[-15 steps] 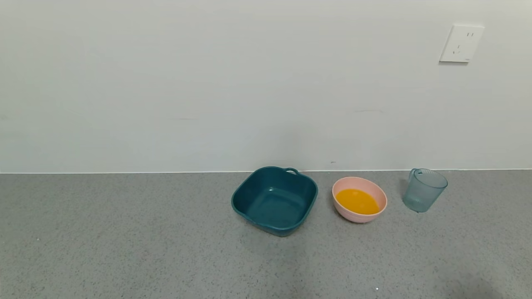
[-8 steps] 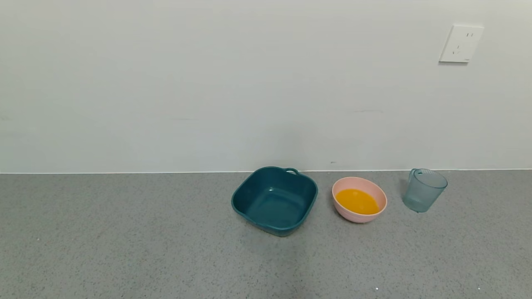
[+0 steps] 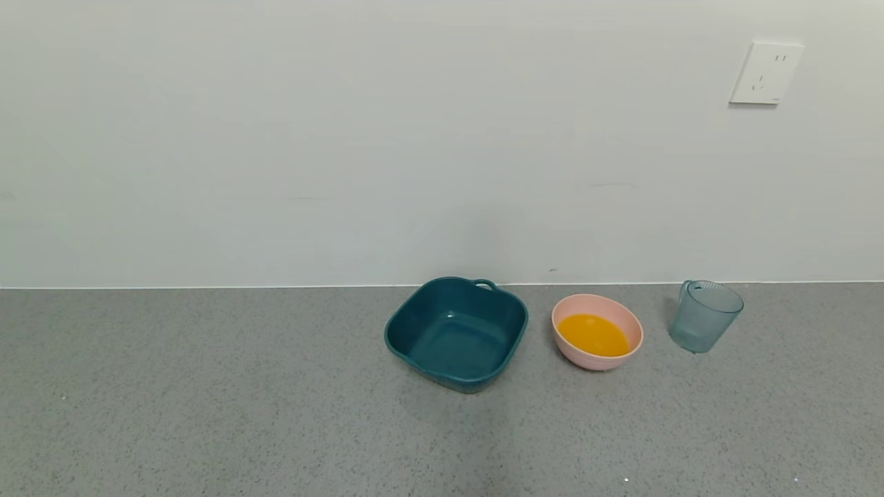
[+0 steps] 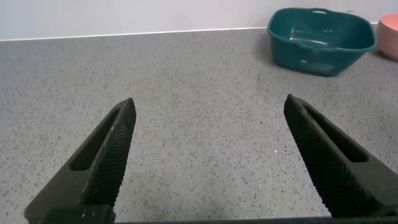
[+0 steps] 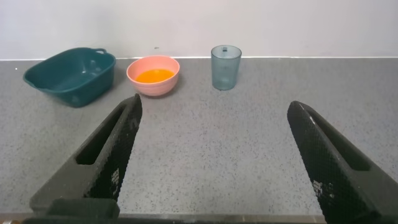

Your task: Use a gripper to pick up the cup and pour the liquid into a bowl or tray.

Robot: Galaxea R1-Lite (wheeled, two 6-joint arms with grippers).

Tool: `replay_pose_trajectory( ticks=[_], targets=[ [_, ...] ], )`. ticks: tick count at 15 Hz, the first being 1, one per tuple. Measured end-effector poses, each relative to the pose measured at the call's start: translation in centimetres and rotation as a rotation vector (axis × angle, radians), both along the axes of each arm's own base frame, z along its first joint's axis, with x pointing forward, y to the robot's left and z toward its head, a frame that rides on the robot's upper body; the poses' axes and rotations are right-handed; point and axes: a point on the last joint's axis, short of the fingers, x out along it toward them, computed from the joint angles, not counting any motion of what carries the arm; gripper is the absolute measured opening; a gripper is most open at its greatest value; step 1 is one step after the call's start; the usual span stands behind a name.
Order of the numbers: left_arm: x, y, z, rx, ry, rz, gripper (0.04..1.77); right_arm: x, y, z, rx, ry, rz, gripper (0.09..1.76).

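Note:
The translucent blue-grey cup [image 3: 704, 319] stands upright on the grey counter at the right, near the wall, and no liquid shows in it. It also shows in the right wrist view [image 5: 225, 67]. The pale pink bowl [image 3: 595, 363] sits just left of it and holds the orange liquid [image 3: 594, 335]; the bowl [image 5: 153, 89] and the liquid [image 5: 154, 75] also show in the right wrist view. My right gripper [image 5: 214, 102] is open and empty, over the counter, well short of the cup. My left gripper [image 4: 208, 106] is open and empty over bare counter. Neither gripper shows in the head view.
A dark teal square basin [image 3: 397, 345] with a handle sits left of the bowl, empty; it also shows in the left wrist view [image 4: 320, 56] and the right wrist view [image 5: 71, 84]. The white wall runs behind, with a socket [image 3: 766, 72] at the upper right.
A dark shadow at the lower right edge of the head view has gone. The cup, bowl and basin have not moved.

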Motion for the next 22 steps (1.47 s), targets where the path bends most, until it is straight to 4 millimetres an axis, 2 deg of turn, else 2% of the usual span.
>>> replay_pose_trajectory(
  ticks=[4,7,12,16,22],
  targets=[
    [0.0,0.0,0.0,0.0,0.0,0.0,1.72,0.4,-0.2,-2.1,0.0,-0.049,-0.064,1.7],
    [0.0,0.0,0.0,0.0,0.0,0.0,1.72,2.5,-0.2,-4.1,-0.004,-0.088,-0.067,1.7],
    [0.0,0.0,0.0,0.0,0.0,0.0,1.72,5.2,-0.2,-8.5,-0.058,-0.032,-0.055,1.7],
    [0.0,0.0,0.0,0.0,0.0,0.0,1.72,5.7,-0.1,-10.2,-0.068,0.025,-0.006,1.7],
    [0.0,0.0,0.0,0.0,0.0,0.0,1.72,5.8,-0.1,-10.4,-0.063,0.035,-0.004,1.7]
  ],
)
